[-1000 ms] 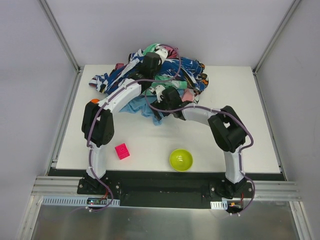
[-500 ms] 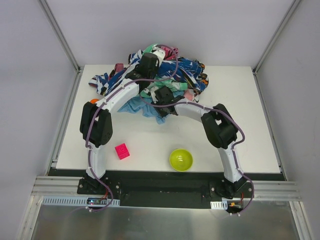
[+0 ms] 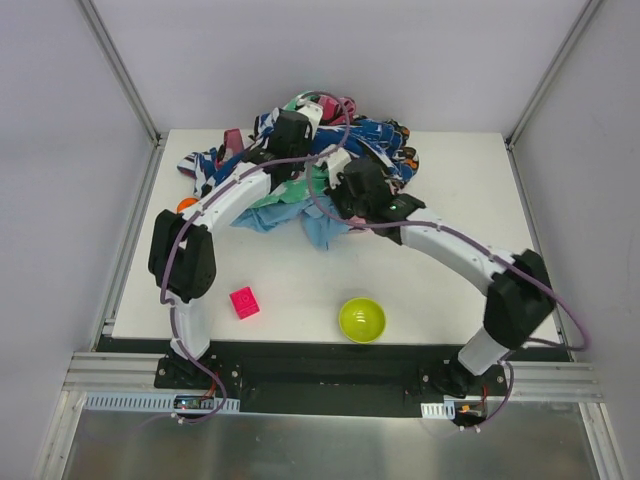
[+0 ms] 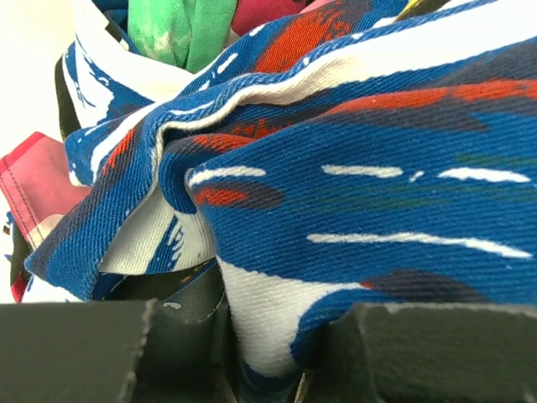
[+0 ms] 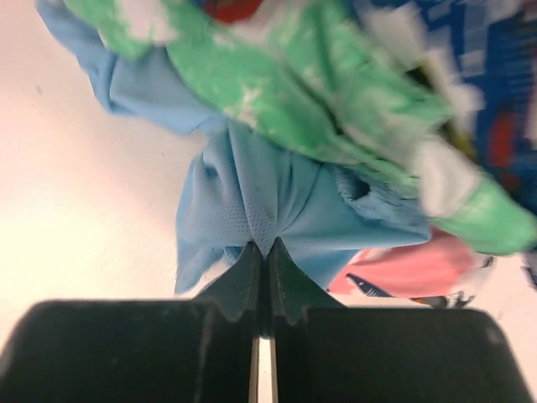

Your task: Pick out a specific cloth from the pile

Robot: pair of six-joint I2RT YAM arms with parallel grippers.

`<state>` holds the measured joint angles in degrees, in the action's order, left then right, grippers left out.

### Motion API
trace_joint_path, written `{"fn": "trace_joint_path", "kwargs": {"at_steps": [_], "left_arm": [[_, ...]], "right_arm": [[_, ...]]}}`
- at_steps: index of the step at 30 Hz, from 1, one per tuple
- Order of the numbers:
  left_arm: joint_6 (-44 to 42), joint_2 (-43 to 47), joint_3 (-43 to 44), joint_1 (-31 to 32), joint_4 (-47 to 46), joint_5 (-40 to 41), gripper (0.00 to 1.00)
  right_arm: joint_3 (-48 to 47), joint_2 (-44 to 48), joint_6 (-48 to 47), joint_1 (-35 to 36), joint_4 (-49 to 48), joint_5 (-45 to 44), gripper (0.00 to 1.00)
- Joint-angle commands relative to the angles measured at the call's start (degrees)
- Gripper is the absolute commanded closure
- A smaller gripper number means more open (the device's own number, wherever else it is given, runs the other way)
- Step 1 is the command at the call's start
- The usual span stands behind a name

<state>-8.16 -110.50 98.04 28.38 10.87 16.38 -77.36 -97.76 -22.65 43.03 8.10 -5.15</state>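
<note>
Heaped fabric forms the pile (image 3: 370, 140) at the middle of the table's (image 3: 480, 180) far edge. The light blue cloth (image 3: 285, 217) lies against the pile's near side, partly under green-and-white fabric (image 5: 319, 92). The right gripper (image 5: 262, 248) is clenched on a gathered fold of the light blue cloth. The left gripper (image 4: 268, 353), atop the pile, pinches a fold of dark blue-and-white cloth (image 4: 377, 168). A green bowl (image 3: 361, 319) sits by the near edge.

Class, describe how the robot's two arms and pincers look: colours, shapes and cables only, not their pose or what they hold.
The left arm and right arm both have white tubular links joined by bulky black joint housings. A thin purple cable loops loosely along each. The left pincer and right pincer have dark, blocky fingers. The right one's fingers taper to wedge tips.
</note>
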Motion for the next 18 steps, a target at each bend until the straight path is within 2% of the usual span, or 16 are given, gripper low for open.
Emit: {"fn": "trace_joint_path", "kwargs": {"at_steps": [1,6,11,14,18], "left_arm": [[6.0,5.8,-1.8,-0.5,-1.8,-3.4,1.00],[8.0,6.1,-3.1,-0.5,-1.3,-5.6,1.00],[13.4,6.5,-5.7,-0.4,-0.8,-10.4,1.00],[14.9,6.4,-7.2,0.0,-0.8,-13.1,1.00],[15.6,5.9,-8.6,1.5,-0.5,-11.8,1.00]], "right_arm": [[2.5,15.5,2.4,0.5,-7.0,-0.2,0.99],[2.3,26.1,1.0,0.4,-7.8,-3.2,0.99],[-2.1,32.5,-1.4,-2.0,-5.4,-8.3,0.99],[-5.7,34.4,-0.8,-5.5,-2.5,-9.4,0.99],[-13.1,35.2,1.7,-13.1,2.0,-8.4,1.00]]}}
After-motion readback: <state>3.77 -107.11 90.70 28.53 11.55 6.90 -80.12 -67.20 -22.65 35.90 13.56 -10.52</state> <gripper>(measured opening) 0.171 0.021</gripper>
